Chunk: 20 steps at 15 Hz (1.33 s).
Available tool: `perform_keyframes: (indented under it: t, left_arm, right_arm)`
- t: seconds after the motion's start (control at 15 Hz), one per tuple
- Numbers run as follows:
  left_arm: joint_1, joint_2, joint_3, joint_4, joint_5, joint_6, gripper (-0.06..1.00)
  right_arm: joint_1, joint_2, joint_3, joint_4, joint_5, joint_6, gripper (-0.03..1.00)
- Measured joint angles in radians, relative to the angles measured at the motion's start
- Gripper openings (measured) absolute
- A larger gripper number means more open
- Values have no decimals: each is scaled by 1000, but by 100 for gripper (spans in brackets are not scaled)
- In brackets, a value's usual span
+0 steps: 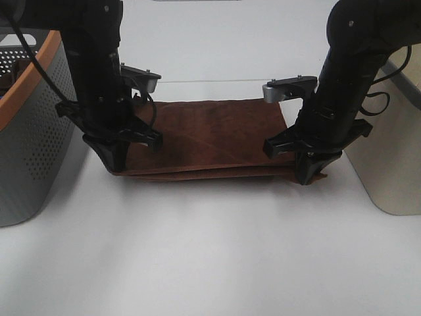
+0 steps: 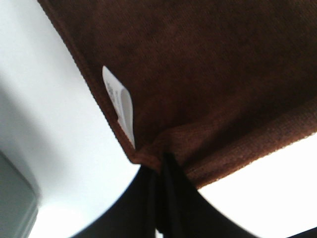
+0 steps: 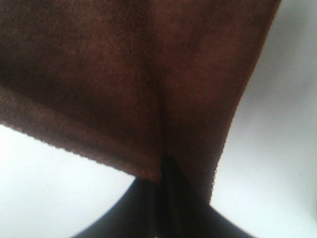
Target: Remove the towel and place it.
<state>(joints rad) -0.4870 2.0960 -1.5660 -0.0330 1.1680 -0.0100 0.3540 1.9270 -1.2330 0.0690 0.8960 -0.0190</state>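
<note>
Brown towel [image 1: 210, 135], long axis left-right, left pincer [image 1: 122, 164], right pincer [image 1: 308, 174], each clamped on a near corner

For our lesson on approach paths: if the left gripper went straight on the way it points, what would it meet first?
The left gripper points down, shut on a corner of the towel: that comes first, then probably the table just beneath; depth is unclear.

Your left arm [image 1: 99, 59] and right arm [image 1: 355, 59] are matte black, thick-jointed and dotted with small screws. The left camera bracket [image 1: 146, 79] and right camera bracket [image 1: 286, 89] are silver-grey (rounded tips). Thin black cables [image 1: 23, 43] trail alongside. The left gripper [image 1: 120, 163] and right gripper [image 1: 308, 176] are tapering black wedges.
</note>
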Motion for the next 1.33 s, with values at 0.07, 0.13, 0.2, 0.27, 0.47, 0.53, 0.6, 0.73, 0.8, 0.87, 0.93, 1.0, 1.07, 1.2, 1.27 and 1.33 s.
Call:
perform_keyframes:
  t: [0.07,0.13,0.2,0.27,0.47,0.53,0.6,0.73,0.8,0.87,0.93,1.0,1.07,1.2,1.27,1.33]
  left_arm:
    - [0,0,15,-1,6,2,5]
    - [2,0,26,13,24,3,14]
    - [6,0,28,33,35,3,30]
    - [9,-3,28,40,39,3,58]
    - [9,-33,28,33,40,3,82]
    - [9,-48,28,33,40,3,83]
    - [9,-59,28,33,40,4,83]
    - [10,-75,28,33,43,4,83]
    - [10,-76,28,33,43,0,83]
    - [10,-76,28,33,43,-11,83]
    - [10,-76,28,33,44,-26,83]
    - [10,-76,28,33,44,-26,83]
    - [10,-76,28,33,44,-45,83]
    - [10,-76,28,4,42,-92,83]
    - [10,-76,28,-26,24,-107,82]
    - [10,-76,28,-59,-7,-114,81]
  right_arm:
    - [-1,0,0,4,18,-5,3]
    - [-6,0,0,3,40,-5,9]
    - [-13,0,0,4,60,-7,20]
    - [-13,0,0,24,110,-14,41]
    - [-13,0,0,56,172,-19,70]
    - [-13,0,0,63,202,-23,73]
    - [-13,-4,0,64,225,-26,74]
    - [-13,-57,0,70,205,-25,74]
    - [-13,-83,0,71,184,-25,75]
    - [-13,-104,0,71,169,-25,75]
    - [-13,-118,0,72,168,-25,75]
    - [-13,-118,0,72,168,-25,75]
    - [-13,-121,0,72,168,-25,75]
    - [-13,-121,0,78,168,-25,75]
    - [-13,-121,0,87,168,-25,75]
    - [-13,-121,0,94,168,-25,75]
